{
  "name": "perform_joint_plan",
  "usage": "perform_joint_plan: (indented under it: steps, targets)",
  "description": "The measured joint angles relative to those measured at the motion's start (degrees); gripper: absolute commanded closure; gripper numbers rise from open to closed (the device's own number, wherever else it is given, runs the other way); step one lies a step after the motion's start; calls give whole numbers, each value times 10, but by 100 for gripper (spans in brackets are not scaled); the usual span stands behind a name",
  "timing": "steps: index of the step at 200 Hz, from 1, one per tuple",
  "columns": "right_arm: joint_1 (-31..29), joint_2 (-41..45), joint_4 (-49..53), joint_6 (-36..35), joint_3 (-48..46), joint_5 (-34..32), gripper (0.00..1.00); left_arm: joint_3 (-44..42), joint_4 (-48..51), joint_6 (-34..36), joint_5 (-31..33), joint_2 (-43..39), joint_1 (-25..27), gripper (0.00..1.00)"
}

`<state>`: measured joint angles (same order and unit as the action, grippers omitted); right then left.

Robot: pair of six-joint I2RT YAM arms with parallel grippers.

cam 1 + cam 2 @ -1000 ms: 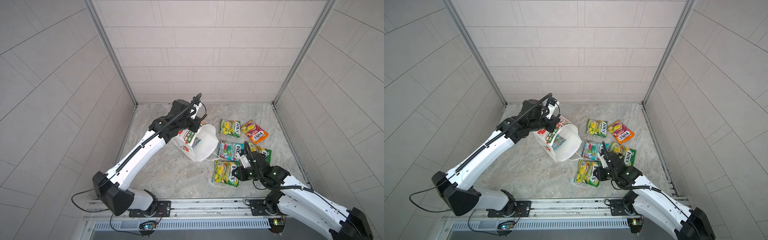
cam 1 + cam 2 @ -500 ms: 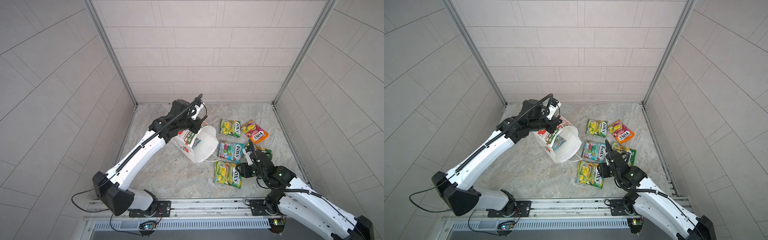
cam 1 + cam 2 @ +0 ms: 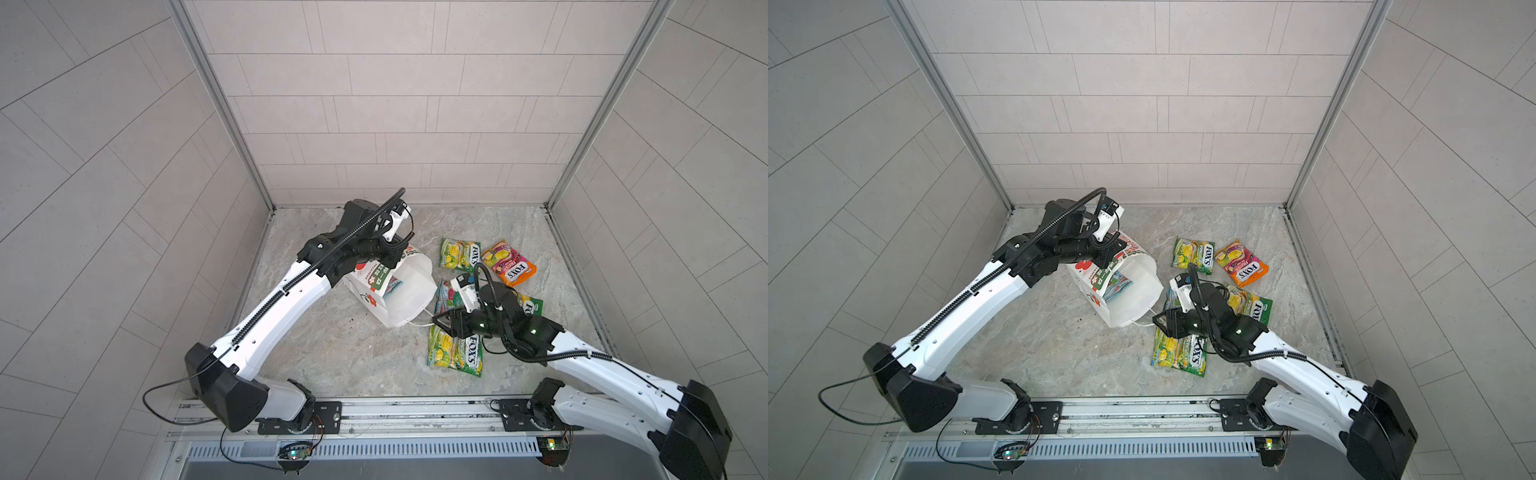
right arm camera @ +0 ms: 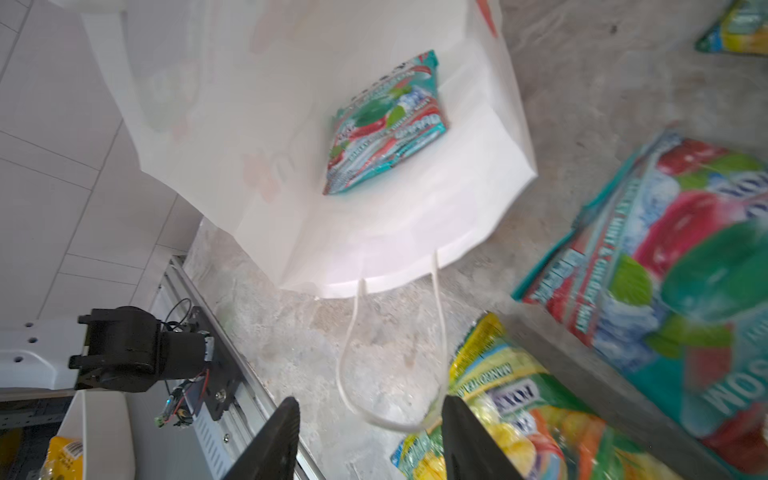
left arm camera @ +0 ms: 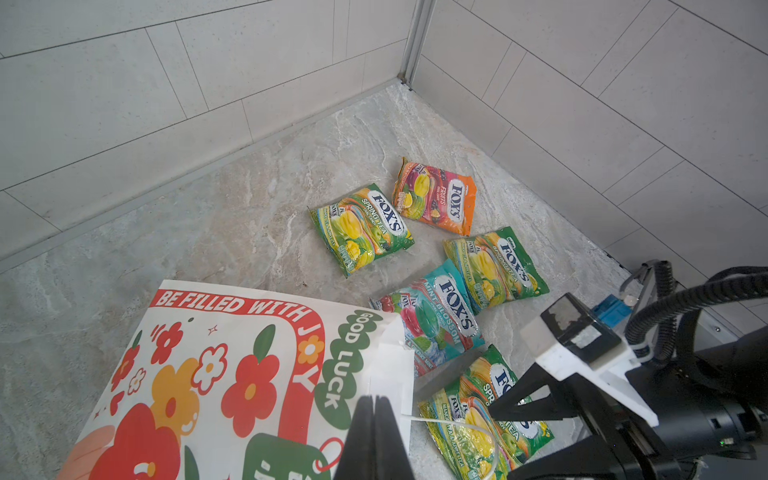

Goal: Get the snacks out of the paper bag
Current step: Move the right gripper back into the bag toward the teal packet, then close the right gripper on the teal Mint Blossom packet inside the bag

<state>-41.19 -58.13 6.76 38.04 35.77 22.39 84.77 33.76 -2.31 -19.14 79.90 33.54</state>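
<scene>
Tall white paper bag [image 3: 411, 299] with red flower print, green-red side panel and white cord handles: tipped on its side on the grey marbled worktop [image 3: 332, 353], centre of both top views, mouth open toward lower right of frame. Left hand [image 5: 374, 428] closed, jaws pressed flat together on the bag's upper rim, pinching the paper. Right hand [image 4: 370, 440] open, fingers [image 4: 278, 436] well apart, gripping nothing, low over the worktop just outside the bag mouth, pointing into it. One looped white cord handle [image 4: 353, 353] lies on the worktop between bag mouth and right hand, its end between the fingers in the right wrist view; contact cannot tell. One flat glossy teal-red FOX'S pouch [image 4: 386, 124] inside the bag, lying on the lower inner wall, back from the mouth. Five pouches out on the worktop, right of the bag. Second teal-red pouch [image 5: 432, 316] just beside the bag mouth, partly hidden by the right arm [image 3: 582, 365] in both top views. Front green-yellow pouch [image 3: 455, 353] lower centre-right, just beside the right hand, nearest the metal base rail [image 3: 415, 411]. Back green-yellow pouch [image 3: 459, 253] and orange-pink pouch [image 3: 509, 262] side by side toward the back wall, upper right of the worktop. Third green-yellow pouch [image 5: 494, 266] between those and the right arm, touching the second teal-red pouch, partly covered by the arm in both top views.
</scene>
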Motion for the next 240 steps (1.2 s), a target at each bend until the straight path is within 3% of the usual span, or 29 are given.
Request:
perform_joint_plan:
  steps: [111,188,240]
  targets:
    - [-61,-268,-156,73,121,-13,46,-16,-10,-10,10,-17,0,100]
    - [-67,-403,-140,123,214,-50,47,-17,-11,-13,12,-25,0,100]
    - [-72,-446,-123,180,253,-89,48,-17,-14,-13,14,-26,0,100]
